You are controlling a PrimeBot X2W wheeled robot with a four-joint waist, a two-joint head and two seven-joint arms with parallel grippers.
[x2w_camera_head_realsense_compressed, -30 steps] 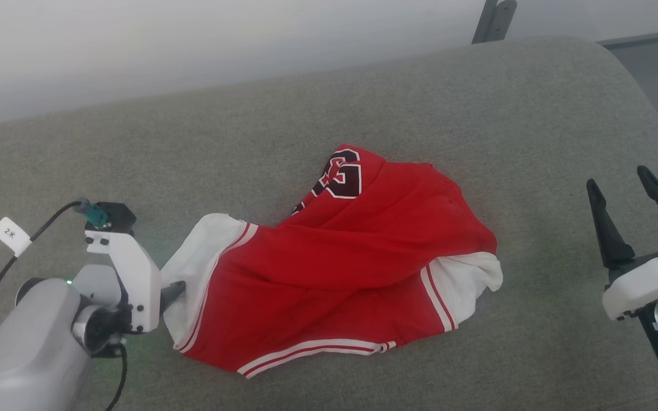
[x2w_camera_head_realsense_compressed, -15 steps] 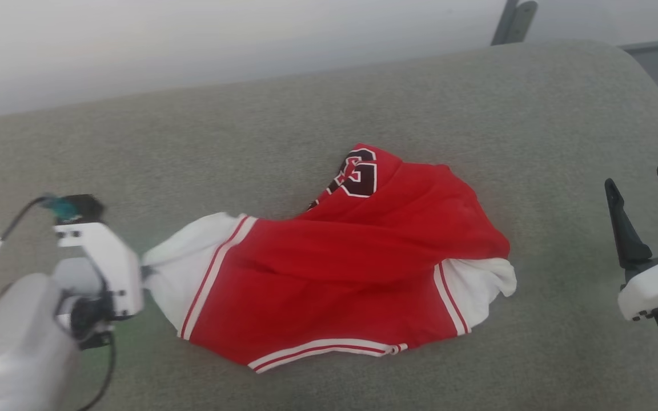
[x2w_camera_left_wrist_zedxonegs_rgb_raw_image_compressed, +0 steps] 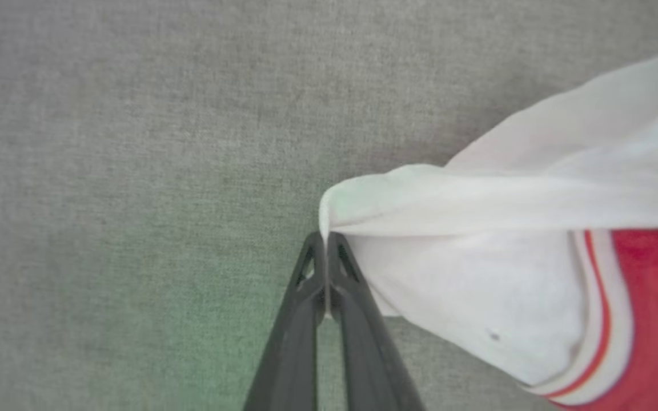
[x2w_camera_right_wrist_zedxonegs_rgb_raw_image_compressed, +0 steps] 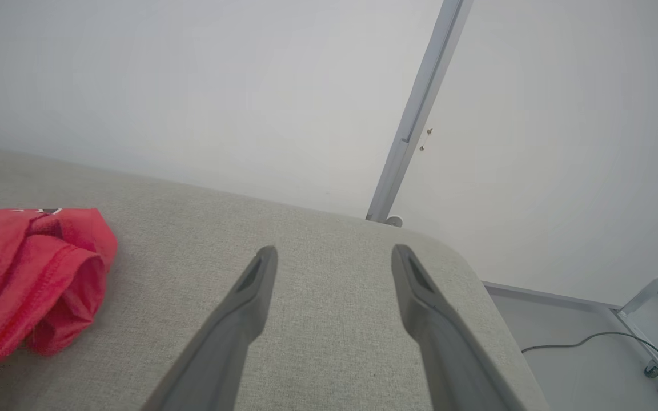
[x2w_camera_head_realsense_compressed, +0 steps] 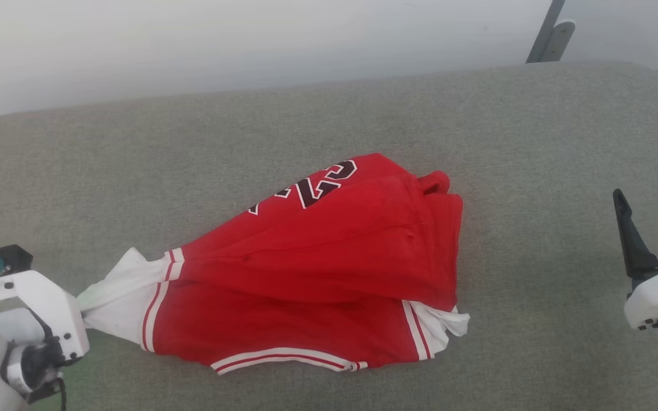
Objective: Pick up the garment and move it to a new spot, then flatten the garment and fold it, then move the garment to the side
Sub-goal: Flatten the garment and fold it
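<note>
The garment, a red jersey with white panels, striped trim and a dark number, lies crumpled in the middle of the grey cushion. My left gripper is shut on the tip of its white panel, which is stretched taut toward the lower left of the head view. In that view the gripper's fingers are hidden behind its white wrist body. My right gripper stands open at the right edge, well clear of the jersey. The right wrist view shows its open fingers over bare cushion, with the jersey's red edge at the left.
The cushion's rounded far-right corner drops off to a pale floor with a cable. A white wall and a slanted grey metal post stand behind the cushion.
My left gripper has pulled the white panel toward the lower left, dragging and stretching the jersey that way; the number now lies flatter. The camera has also shifted. The right gripper holds its place.
</note>
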